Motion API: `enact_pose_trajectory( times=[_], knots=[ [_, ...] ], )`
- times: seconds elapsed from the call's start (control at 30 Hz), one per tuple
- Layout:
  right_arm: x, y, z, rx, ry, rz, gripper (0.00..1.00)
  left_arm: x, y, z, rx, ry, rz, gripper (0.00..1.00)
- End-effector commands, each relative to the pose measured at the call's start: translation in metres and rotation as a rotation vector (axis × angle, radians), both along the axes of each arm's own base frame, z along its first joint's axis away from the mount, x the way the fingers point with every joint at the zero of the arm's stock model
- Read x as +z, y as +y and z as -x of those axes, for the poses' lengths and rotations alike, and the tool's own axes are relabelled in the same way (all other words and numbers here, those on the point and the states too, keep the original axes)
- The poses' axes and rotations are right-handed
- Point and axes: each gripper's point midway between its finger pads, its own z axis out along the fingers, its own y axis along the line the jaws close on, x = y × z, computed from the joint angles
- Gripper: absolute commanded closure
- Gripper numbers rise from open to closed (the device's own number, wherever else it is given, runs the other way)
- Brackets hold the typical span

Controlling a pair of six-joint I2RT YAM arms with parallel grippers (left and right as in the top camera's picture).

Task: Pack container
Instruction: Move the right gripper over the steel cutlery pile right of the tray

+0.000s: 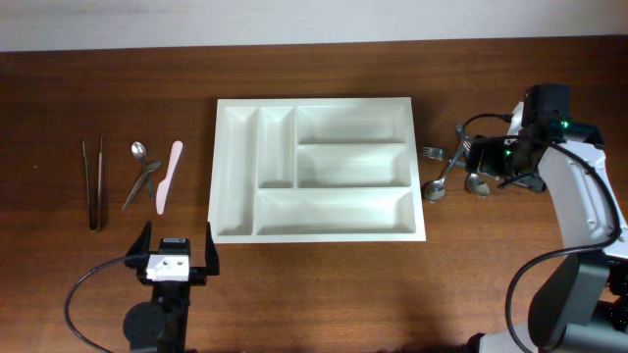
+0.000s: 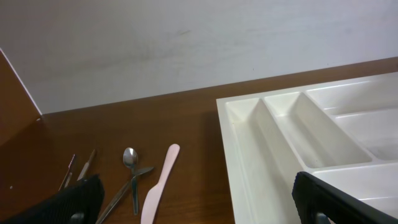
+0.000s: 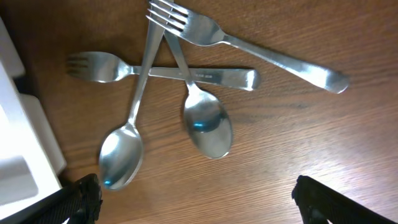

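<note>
Wooden table (image 3: 298, 143), cutlery (image 3: 207, 127) under right claw (image 3: 196, 202)

Soft, even light from above, no hard shadows anywhere. Overhead view sharp; white tray (image 1: 314, 101) v. bright, nearly blown out, only faint shading in compartments. Bench (image 1: 324, 294) has mild sheen. Left wrist view softer, wall (image 2: 186, 43) flat & pale, jaws at bottom corners dark, out of focus. Right wrist view: spoon (image 3: 208, 130) shows glare spots + bluish reflection

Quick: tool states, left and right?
Left tool: open, holding nothing.
Right tool: open, holding nothing, over the cutlery pile.
</note>
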Motion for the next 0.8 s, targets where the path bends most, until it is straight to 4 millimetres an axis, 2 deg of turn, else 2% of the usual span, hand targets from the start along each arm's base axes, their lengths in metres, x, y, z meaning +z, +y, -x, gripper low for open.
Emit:
enact_pose_trajectory(
  times=[0.0, 0.43, 0.77],
  knots=[
    [-0.012, -0.007, 0.001, 0.067, 0.042, 0.048, 0.01, -0.001, -0.001, 0.000, -0.010, -0.002, -0.009, 0.01],
    [-0.065, 0.001, -0.006, 0.093, 0.132, -0.029, 0.00, -0.001, -0.001, 0.000, -0.010, -0.002, -0.009, 0.01],
    [-0.093, 0.007, -0.009, 0.099, 0.166, -0.078, 0.02, -0.001, -0.001, 0.000, -0.010, -0.002, -0.009, 0.01]
  ],
)
